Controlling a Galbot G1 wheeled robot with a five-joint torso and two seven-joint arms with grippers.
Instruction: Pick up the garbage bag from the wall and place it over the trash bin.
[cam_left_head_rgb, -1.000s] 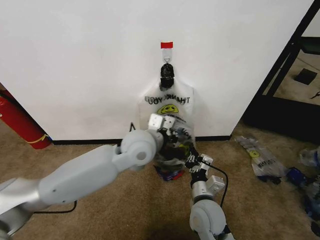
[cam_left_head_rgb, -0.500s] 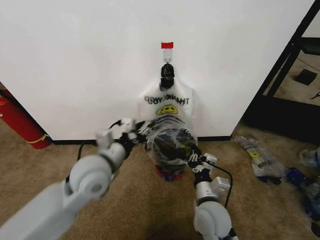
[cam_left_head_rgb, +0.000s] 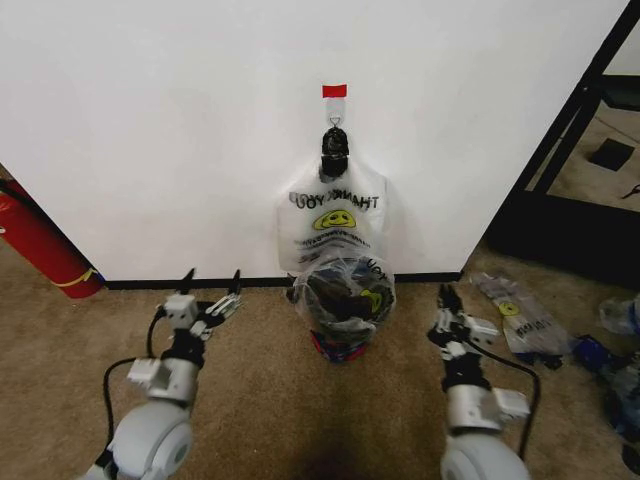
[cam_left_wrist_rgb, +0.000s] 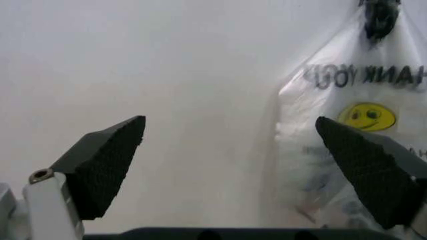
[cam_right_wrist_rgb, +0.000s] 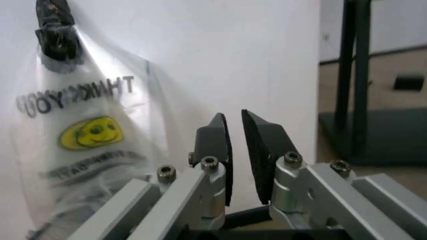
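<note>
1. Both arms have pulled back from the small round black mesh trash bin (cam_left_head_rgb: 343, 305) — left claw (cam_left_head_rgb: 211, 288) with fingers apart, right claw (cam_left_head_rgb: 447, 300) nearly together, both empty.
2. The thin see-through plastic garbage bag (cam_left_head_rgb: 345, 280) now covers the bin under the white wall (cam_left_head_rgb: 180, 130) — the task looks finished.

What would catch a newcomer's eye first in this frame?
A whitish "THANK YOU" smiley bag hangs from a dark hook on the white wall, under a red tape strip. Right below it, the garbage bag is draped over the trash bin on the carpet. The left tool sits open to the bin's left and the right tool nearly shut to its right, neither touching the bags.
</note>
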